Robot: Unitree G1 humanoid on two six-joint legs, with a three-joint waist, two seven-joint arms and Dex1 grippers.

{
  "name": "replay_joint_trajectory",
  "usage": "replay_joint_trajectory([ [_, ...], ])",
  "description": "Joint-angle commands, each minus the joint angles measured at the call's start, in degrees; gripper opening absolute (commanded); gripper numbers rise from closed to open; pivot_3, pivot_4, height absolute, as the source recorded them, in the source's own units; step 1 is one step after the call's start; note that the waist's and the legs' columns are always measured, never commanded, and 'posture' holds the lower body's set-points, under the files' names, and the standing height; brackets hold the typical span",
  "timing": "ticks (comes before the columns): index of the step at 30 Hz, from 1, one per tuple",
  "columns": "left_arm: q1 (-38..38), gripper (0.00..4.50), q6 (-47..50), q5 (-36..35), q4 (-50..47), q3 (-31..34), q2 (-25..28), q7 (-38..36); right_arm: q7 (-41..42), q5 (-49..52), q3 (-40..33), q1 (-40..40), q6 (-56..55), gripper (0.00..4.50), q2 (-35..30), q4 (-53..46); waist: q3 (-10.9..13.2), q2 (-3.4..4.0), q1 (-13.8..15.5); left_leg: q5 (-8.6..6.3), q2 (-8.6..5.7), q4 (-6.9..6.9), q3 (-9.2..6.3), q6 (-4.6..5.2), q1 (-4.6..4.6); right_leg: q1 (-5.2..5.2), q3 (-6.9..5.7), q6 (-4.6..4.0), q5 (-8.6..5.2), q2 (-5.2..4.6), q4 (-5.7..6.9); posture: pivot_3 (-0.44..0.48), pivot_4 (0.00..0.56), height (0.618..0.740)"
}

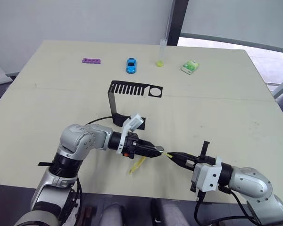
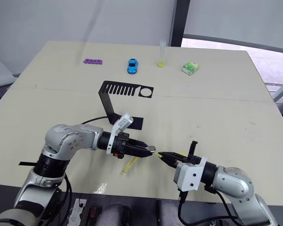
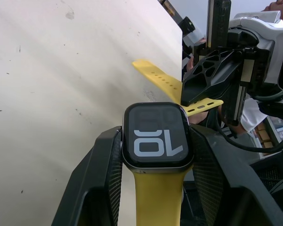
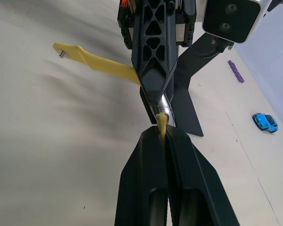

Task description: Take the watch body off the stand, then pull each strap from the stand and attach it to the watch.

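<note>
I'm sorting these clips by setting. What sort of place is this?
Probably a lab or test room: a bare beige table before a plain wall, set with unrelated props such as a blue toy car, a purple strip and a clear tube.

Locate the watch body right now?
The watch body sits clamped in the left gripper above the table's near edge, facing the right gripper, in front of the stand.

Glossy glass-faced watch body, matt rubbery yellow straps, matt black sheet-metal stand.
</note>
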Motion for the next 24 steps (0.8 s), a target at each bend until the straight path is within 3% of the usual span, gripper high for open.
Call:
replay_joint_trajectory([
  [1,0.9,1.6,0.6,-1.9,-2.3,1.3,0.0,0.4,-1.2,0.4,-0.3,0.2,-1.2,0.0,0.1,-0.5,0.0,0.0,0.0,0.0,0.0,0.0,0.0,0.0,0.0,0.0,0.0,0.0,0.0,0.0,0.0,0.0,0.15,0.74],
  [24,2.3,1.6,0.5,-2.8,-3.1,1.8,0.3,2.2,-0.2,3.2,-1.1,-0.6,-2.8,0.0,-1.6,0.8,0.0,0.0,0.0,0.0,-0.01,0.0,0.0,0.0,0.0,0.0,0.0,0.0,0.0,0.0,-0.01,0.0,0.15,0.74],
])
